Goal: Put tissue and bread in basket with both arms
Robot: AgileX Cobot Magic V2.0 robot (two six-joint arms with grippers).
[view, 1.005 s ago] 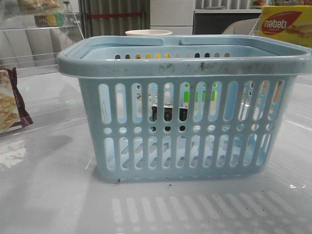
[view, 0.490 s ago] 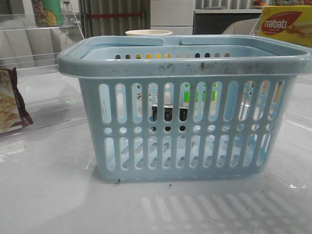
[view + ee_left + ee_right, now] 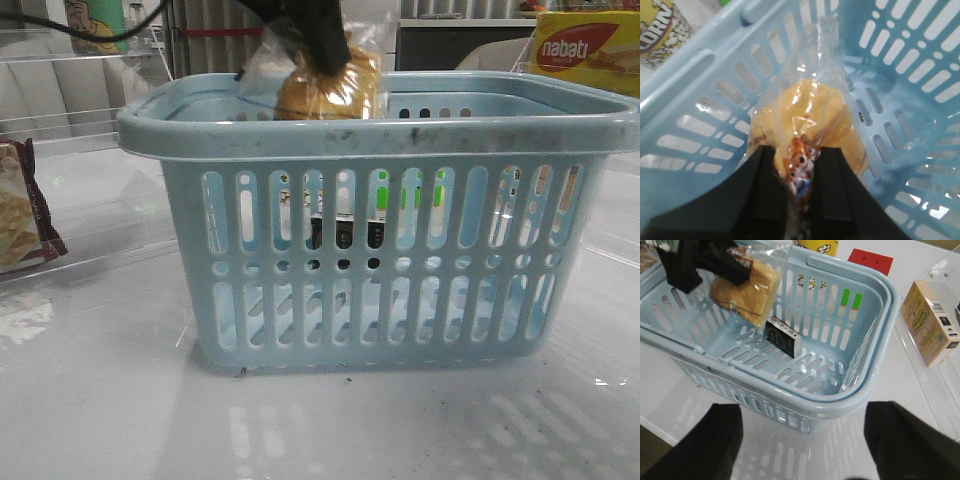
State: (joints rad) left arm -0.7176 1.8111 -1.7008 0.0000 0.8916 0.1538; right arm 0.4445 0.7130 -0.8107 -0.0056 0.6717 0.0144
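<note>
1. Cracker packet [image 3: 22, 205] lies at far left of the table, clear of the work.
2. Left gripper [image 3: 801, 172] holds the bread [image 3: 325, 85], jaws pinched narrow on the bag's top; bread hangs over the basket [image 3: 380, 135], just above rim level.
3. Right gripper [image 3: 802, 440] hovers outside the basket, jaws wide, holding nothing.
4. Risk: thin plastic may slip early, or snag on the jaws at release.
5. Half a second earlier, neither bread nor left arm showed in the front view.

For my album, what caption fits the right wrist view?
Left fingers hold bagged bread above the blue basket.
</note>
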